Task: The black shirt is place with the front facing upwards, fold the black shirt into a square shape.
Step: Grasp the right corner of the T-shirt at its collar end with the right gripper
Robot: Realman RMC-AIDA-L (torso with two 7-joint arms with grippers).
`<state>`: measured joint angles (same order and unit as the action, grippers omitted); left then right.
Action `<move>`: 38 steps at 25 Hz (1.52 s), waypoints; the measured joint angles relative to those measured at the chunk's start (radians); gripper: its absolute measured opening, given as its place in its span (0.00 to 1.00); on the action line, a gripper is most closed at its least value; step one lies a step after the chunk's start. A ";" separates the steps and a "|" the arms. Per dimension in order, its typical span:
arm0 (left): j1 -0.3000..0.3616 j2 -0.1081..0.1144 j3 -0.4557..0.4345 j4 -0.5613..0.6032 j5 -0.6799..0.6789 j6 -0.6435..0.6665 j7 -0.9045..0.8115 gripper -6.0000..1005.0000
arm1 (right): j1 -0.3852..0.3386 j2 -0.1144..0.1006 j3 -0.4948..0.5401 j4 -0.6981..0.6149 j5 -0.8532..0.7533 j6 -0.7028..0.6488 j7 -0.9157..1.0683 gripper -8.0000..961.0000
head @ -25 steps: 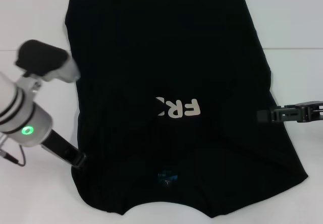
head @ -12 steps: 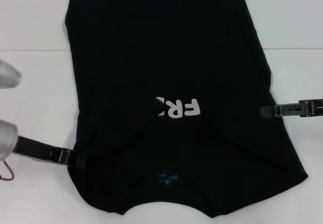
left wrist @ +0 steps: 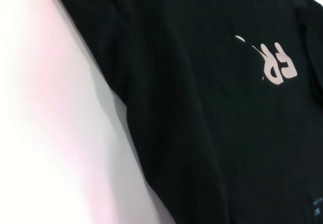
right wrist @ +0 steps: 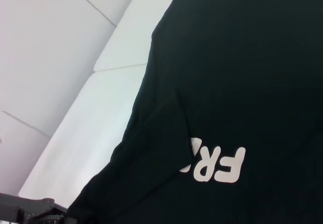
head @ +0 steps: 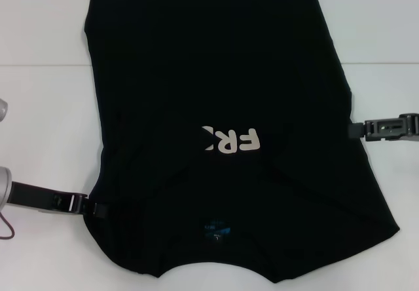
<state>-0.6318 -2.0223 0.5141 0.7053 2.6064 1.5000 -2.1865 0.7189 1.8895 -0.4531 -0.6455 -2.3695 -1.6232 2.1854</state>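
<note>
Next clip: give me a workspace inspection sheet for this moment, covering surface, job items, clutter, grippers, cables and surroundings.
Surface: white table, a seam line running across it.
Job items: black shirt spread flat, partly folded inward so only "FR" of the cream lettering shows; blue neck label at the near end.
Clutter: nothing seen.
Grippers: left gripper at the shirt's left edge near the shoulder; right gripper at the shirt's right edge. The left jaws are shut on the cloth; the right jaws are empty, and whether they are open cannot be told.
Cables: thin reddish cable by the left arm.
Surroundings: nothing seen beyond the table.
</note>
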 joint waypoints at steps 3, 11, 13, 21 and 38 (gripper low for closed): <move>-0.006 0.011 0.001 -0.019 0.000 -0.009 0.004 0.06 | 0.006 -0.012 -0.008 0.000 -0.002 -0.006 0.030 0.89; -0.011 0.030 0.001 -0.061 0.002 -0.028 0.012 0.06 | 0.018 -0.074 -0.149 -0.004 -0.015 -0.020 0.182 0.89; -0.008 0.031 -0.001 -0.061 0.001 -0.029 0.014 0.06 | 0.015 -0.089 -0.166 -0.014 -0.041 -0.034 0.215 0.89; -0.020 0.031 -0.002 -0.062 -0.002 -0.026 0.015 0.06 | 0.021 -0.097 -0.171 -0.082 -0.263 -0.127 0.266 0.89; -0.036 0.033 -0.008 -0.063 -0.002 -0.019 0.013 0.06 | 0.031 -0.047 -0.217 -0.062 -0.287 -0.122 0.260 0.89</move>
<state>-0.6673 -1.9894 0.5064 0.6427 2.6042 1.4815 -2.1739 0.7501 1.8421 -0.6702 -0.7071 -2.6562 -1.7450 2.4459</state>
